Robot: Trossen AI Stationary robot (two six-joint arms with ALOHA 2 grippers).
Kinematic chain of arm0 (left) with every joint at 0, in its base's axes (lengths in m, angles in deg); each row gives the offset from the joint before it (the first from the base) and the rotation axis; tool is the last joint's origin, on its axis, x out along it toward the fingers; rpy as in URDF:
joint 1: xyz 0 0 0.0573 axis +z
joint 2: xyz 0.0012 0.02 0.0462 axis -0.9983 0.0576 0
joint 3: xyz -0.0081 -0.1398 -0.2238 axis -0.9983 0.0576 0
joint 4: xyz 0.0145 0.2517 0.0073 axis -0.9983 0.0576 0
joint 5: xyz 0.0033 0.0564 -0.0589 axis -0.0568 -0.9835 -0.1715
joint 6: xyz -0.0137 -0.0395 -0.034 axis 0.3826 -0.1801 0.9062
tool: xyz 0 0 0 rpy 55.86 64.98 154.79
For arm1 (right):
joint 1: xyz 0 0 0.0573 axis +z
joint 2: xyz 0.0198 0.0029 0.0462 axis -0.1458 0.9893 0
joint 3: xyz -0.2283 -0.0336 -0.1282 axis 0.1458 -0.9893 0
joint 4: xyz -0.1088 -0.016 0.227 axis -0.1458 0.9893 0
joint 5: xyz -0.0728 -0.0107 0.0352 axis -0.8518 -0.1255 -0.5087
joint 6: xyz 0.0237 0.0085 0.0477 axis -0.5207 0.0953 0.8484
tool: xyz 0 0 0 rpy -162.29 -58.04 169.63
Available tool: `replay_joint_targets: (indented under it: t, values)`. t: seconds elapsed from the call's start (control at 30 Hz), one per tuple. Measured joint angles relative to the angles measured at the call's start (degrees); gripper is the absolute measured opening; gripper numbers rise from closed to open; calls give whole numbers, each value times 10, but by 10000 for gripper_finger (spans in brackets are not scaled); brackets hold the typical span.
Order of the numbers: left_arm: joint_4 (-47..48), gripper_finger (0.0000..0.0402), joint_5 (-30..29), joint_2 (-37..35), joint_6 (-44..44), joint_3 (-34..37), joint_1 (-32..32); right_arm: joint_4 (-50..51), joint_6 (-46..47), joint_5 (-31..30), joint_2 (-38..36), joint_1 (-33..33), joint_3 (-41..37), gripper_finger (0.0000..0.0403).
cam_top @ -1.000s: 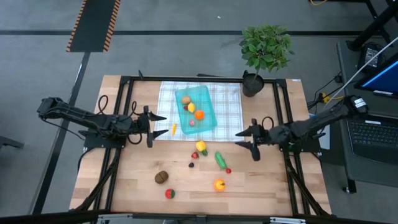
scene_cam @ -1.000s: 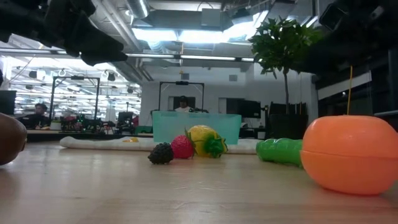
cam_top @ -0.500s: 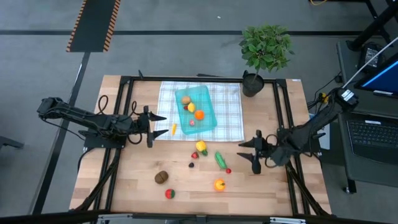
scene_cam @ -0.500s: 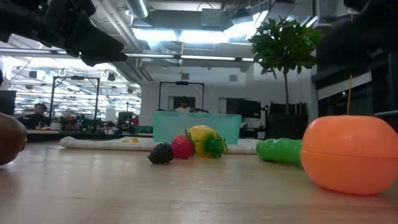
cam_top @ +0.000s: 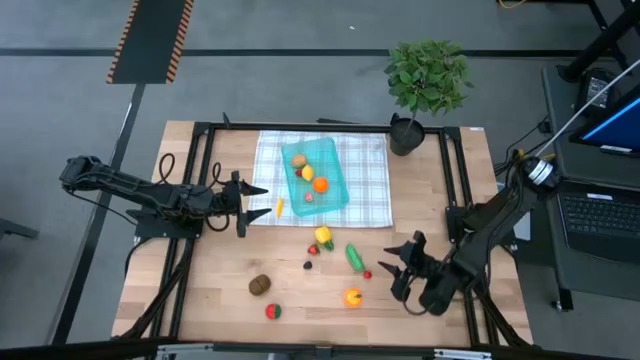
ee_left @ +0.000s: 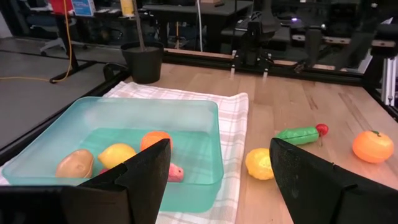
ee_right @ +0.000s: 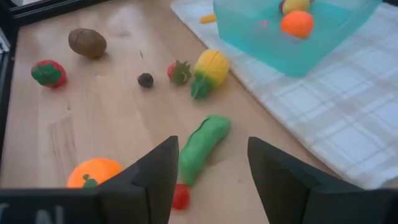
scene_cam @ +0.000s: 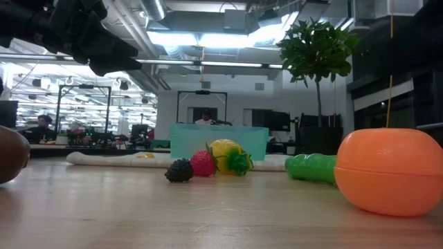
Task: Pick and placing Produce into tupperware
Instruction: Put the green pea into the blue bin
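Lower right, right gripper (cam_top: 399,271) parted, empty, near cucumber (cam_top: 354,257). Left gripper (cam_top: 248,204) wide, empty, beside tupperware (cam_top: 316,176).

Wood, cloth and plastic on the table

The table (cam_top: 200,290) is pale wood with visible grain and a faint sheen. The cloth (cam_top: 365,185) is woven fabric, matt, checked white and pale grey. The tupperware (ee_left: 186,124) is translucent teal plastic, smooth and slightly glossy. The orange (scene_cam: 391,169) is smooth plastic with a soft shine; the cucumber (ee_right: 202,146) looks bumpy and glossy. The kiwi (ee_right: 87,42) looks dull brown. The frame (cam_top: 200,135) is black metal.
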Motion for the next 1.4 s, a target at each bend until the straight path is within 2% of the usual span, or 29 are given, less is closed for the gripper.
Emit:
replay_joint_targets:
  t: [0.23,0.6,0.97,1.13,1.3,1.4]
  values:
    - [-1,266,1,0,3,0,0,85,76,-32,93,6,95,195]
    - [-1,266,17,0,15,0,0,319,305,-20,219,-2,238,195]
    - [0,266,17,0,13,0,0,329,278,18,237,-48,281,195]
    - [0,266,17,0,13,0,0,325,273,78,237,-58,278,195]
    - [0,266,17,0,13,0,0,321,263,88,237,-78,278,195]
    - [0,266,17,0,13,0,0,321,260,123,237,-95,278,200]
